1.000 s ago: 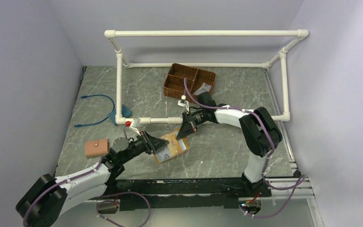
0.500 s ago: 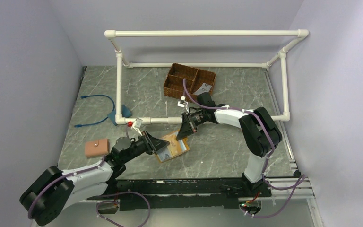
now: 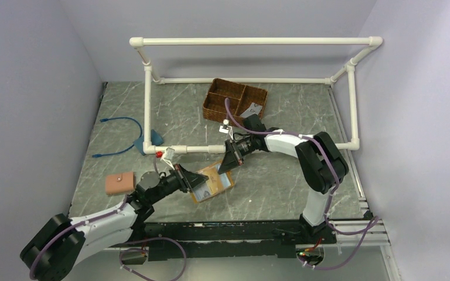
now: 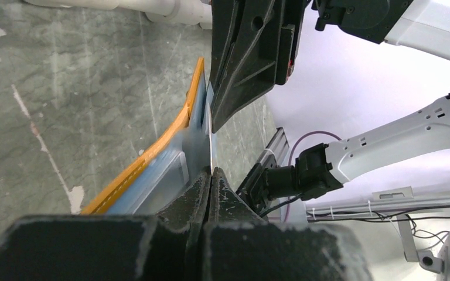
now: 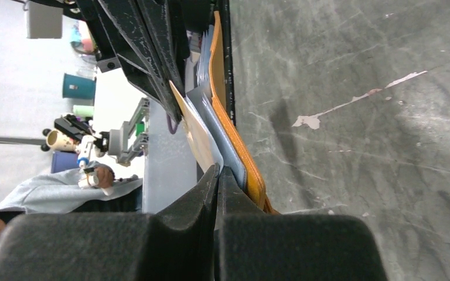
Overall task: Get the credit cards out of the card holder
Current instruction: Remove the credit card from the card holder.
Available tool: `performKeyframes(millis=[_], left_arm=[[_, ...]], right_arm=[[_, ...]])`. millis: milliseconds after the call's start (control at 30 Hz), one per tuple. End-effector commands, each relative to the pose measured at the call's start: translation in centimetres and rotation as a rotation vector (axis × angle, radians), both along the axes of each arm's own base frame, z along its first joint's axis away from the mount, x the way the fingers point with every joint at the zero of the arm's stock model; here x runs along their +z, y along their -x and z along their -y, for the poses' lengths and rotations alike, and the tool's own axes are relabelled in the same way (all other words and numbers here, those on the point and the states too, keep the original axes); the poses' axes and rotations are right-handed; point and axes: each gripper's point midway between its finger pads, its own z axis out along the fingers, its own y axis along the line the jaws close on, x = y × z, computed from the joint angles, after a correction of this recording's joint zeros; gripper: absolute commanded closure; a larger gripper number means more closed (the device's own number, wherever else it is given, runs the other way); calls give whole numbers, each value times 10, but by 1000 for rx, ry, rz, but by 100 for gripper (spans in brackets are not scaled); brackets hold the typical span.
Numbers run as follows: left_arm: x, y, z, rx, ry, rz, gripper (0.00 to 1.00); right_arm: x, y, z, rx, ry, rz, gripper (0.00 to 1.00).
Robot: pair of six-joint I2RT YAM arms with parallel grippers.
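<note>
The mustard-orange card holder [image 3: 218, 186] lies open on the table, its pale blue-grey slots facing up. My left gripper [image 3: 202, 177] reaches in from the left and is shut on the thin edge of an inner panel of the card [image 4: 210, 140] holder. That left gripper [image 4: 211, 171] has its jaws pressed together on the panel. The holder's orange edge [image 4: 176, 132] runs beside it. My right gripper [image 3: 225, 167] comes in from the far side. In its wrist view the right gripper [image 5: 218, 170] is shut on an inner panel at the edge of the card holder [image 5: 237, 146].
A brown wicker basket [image 3: 234, 99] stands at the back with a pale card [image 3: 251, 109] in its right compartment. A pinkish wallet [image 3: 119, 183] lies to the left, a blue cable [image 3: 120, 134] behind it. The white pipe frame [image 3: 147, 105] spans the table.
My left gripper is still shut on the panel's edge; half a second ago its jaws were already together. The right gripper and the card holder have stayed where they were.
</note>
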Motion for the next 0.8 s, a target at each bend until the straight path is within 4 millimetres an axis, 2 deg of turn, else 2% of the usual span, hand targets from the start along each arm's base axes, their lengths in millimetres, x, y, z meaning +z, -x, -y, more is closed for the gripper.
performKeyframes(millis=[0, 133, 200, 400, 567, 700, 767], left_arm=[[-6, -3, -13, 63, -30, 38, 100], [-19, -2, -19, 84, -64, 12, 100], [-36, 2, -24, 89, -101, -24, 100], [-66, 6, -33, 92, -205, -113, 100], [-60, 5, -34, 80, -273, -121, 100], [-47, 6, -33, 57, -281, -80, 100], [-40, 7, -31, 38, -269, -49, 100]], right_arm=[[-16, -7, 0, 4, 52, 57, 100], [-26, -9, 1, 10, 70, 82, 100], [-32, -10, 2, 8, 89, 87, 100], [-50, -16, 6, 7, 176, 156, 100], [-58, -19, 10, 14, 229, 206, 100], [-58, -22, 13, 37, 254, 259, 100], [-56, -24, 14, 42, 260, 294, 92]])
